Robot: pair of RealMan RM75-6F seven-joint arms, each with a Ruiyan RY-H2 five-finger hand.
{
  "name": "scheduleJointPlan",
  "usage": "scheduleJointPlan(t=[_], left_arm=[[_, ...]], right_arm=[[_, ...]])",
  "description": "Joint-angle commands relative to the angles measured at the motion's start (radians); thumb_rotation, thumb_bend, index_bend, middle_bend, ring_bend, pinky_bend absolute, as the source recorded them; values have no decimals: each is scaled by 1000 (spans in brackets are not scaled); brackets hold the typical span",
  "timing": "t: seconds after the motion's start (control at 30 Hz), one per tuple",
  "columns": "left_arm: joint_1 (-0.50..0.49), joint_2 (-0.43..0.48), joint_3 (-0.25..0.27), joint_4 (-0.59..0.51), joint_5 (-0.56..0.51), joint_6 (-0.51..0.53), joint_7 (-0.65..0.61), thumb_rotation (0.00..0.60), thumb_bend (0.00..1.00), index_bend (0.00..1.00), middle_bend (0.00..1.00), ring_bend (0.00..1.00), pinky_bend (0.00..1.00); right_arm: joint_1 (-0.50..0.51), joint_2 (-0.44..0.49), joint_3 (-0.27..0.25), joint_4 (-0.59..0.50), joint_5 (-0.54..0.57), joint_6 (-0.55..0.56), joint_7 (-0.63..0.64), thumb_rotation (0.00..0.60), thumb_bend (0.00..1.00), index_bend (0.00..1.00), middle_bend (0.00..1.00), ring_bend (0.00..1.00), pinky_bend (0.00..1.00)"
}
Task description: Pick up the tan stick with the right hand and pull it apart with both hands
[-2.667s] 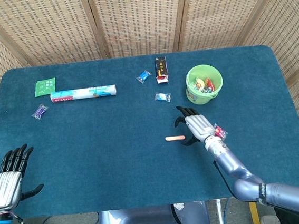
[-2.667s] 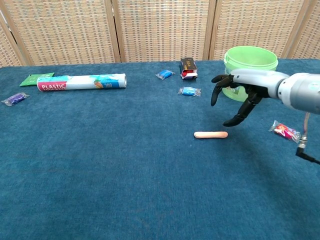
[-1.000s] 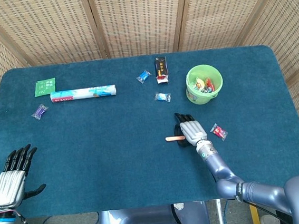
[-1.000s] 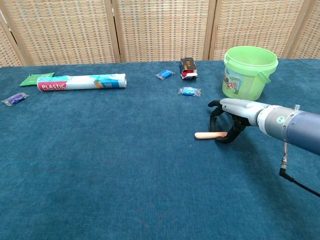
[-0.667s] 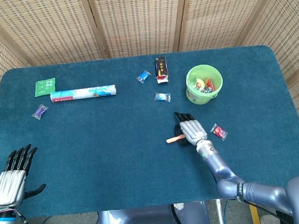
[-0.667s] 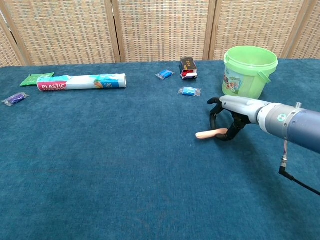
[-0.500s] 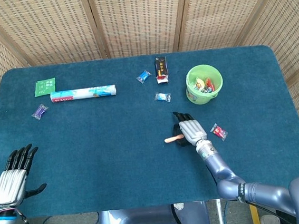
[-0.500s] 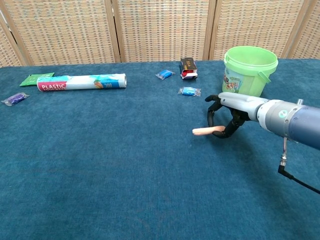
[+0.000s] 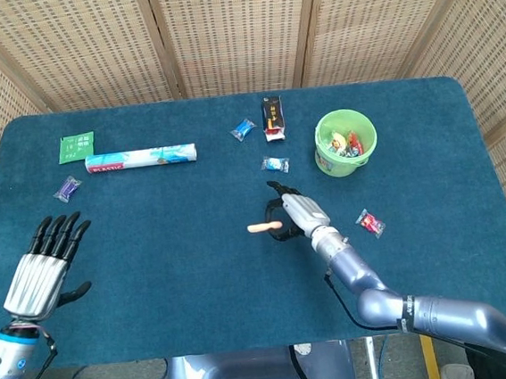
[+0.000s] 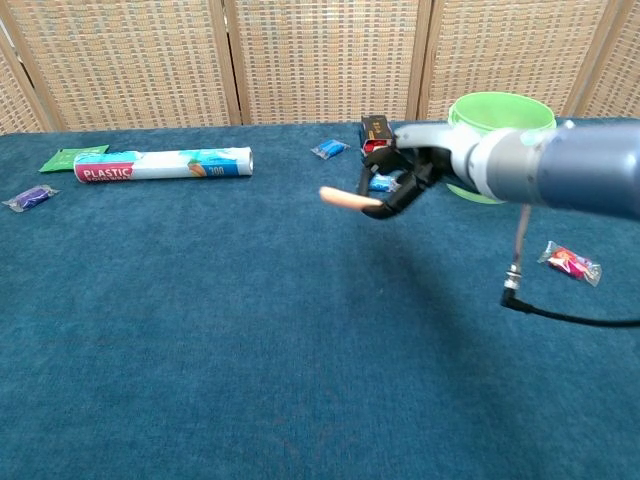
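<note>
The tan stick (image 9: 262, 227) (image 10: 345, 199) is lifted off the blue table, pinched at its right end by my right hand (image 9: 298, 214) (image 10: 408, 180). Its free end points left. The right hand hovers over the middle of the table, well above the cloth in the chest view. My left hand (image 9: 41, 272) is at the near left of the table in the head view, fingers spread and holding nothing. The chest view does not show the left hand.
A green bucket (image 9: 329, 164) (image 10: 472, 190) holding small items stands behind the right hand. A black box (image 9: 272, 116), blue candy packets (image 9: 275, 164) (image 9: 243, 129) and a red packet (image 9: 371, 223) (image 10: 568, 262) lie around. At the back left lie a plastic roll (image 9: 141, 157) (image 10: 161, 164), a green sachet (image 9: 76, 146) and a purple packet (image 9: 67, 188).
The right hand closed on the stick, lifted it off the cloth and carried it left and up. The left hand has risen and moved forward onto the table's left side.
</note>
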Motion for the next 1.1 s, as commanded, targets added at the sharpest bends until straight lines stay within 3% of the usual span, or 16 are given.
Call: scheduleJointPlan(t=[0.03,0.17,0.3,0.47,0.77,1.1], left_arm=[[-74,14,-32,-1,49,-43,-72,600,0,68,0,0,0],[-156,-16,-78,34,84,-67,-72,600,0,174,0,0,0],[-236,-65,-103,50,103,-112,-72,600,1,216,0,0,0],[-315,-159,-120,110,121,-153,2,600,132,314,0,0,0],[-400,-337,-111,276,118,-171,-12,600,160,418,0,0,0],[-433,-407,-77,317,102,-186,46,600,160,435,0,0,0]], right_arm=[[76,16,65,-33,128,-34,30,600,542,667,86,0,0],[133,15,90,-31,247,-50,63,600,542,668,87,0,0],[178,4,65,-29,297,-37,60,600,544,669,87,0,0],[207,-13,39,-30,335,-31,69,600,546,669,87,0,0],[223,-14,10,-59,335,6,73,600,547,673,100,0,0],[239,-17,-8,-68,338,35,74,600,549,673,100,0,0]])
